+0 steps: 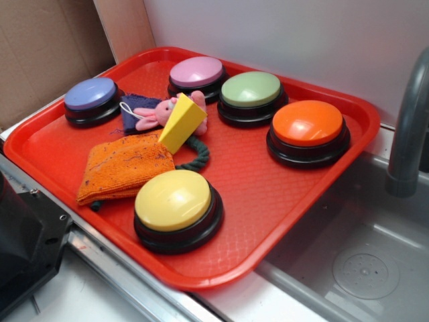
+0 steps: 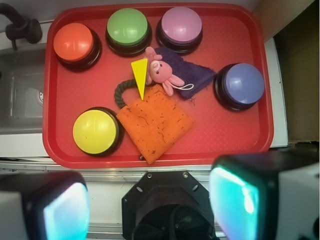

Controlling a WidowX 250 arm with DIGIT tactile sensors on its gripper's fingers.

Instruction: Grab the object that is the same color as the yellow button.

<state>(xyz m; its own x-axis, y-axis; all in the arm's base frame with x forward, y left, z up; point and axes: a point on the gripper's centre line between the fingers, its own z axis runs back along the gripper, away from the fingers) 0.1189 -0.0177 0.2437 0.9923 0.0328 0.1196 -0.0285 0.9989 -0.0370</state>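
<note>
The object, a small yellow wedge, stands in the middle of the red tray. It leans against a pink plush bunny and touches the orange cloth. The yellow button sits at the tray's near edge. In the wrist view my gripper hangs high above the robot base, short of the tray, far from the wedge. It is open, with nothing between its fingers. In the exterior view the gripper does not show.
Orange, green, pink and blue buttons ring the tray's far side. A dark green rope and a purple cloth lie by the bunny. A sink and a grey faucet stand beside the tray.
</note>
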